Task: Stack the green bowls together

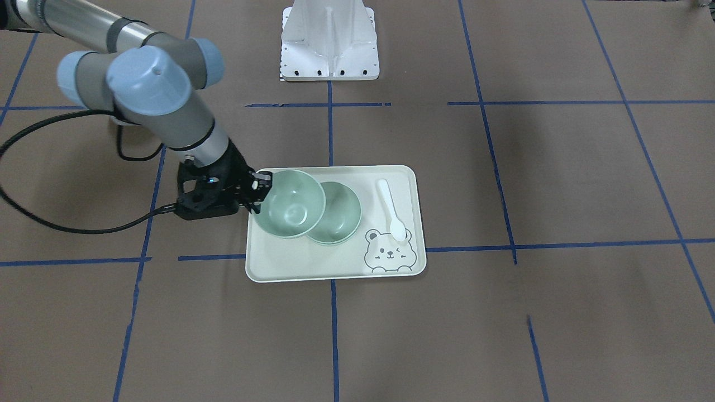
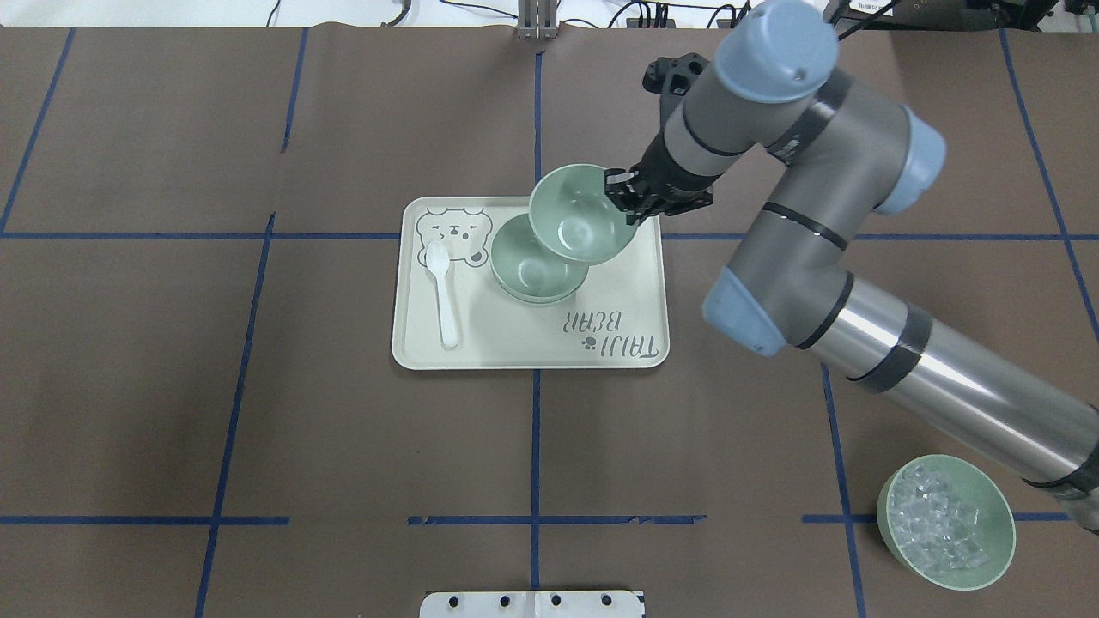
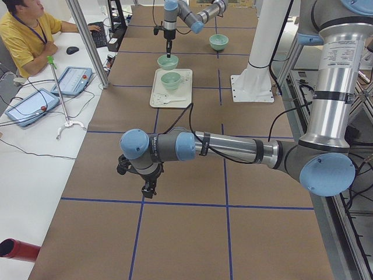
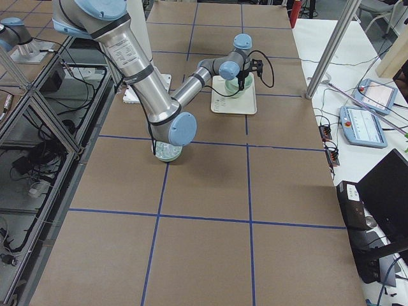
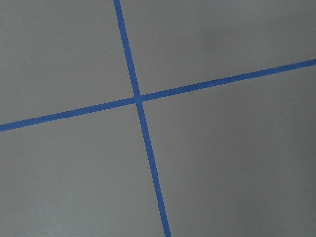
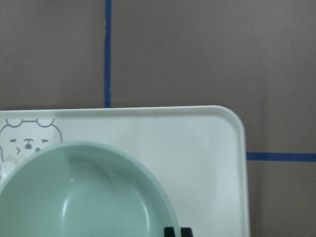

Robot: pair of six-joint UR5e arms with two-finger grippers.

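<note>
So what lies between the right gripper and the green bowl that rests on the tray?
The held green bowl: the right gripper pinches its rim, and it overlaps the resting bowl on the tray, as the overhead view shows.

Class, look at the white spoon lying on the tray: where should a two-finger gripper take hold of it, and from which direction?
Take the white spoon mid-handle, coming straight down, fingers closing across its narrow width. It lies flat on the cream tray, so nothing offers a side grip; the handle is straight, slim and apart from the green bowls.
</note>
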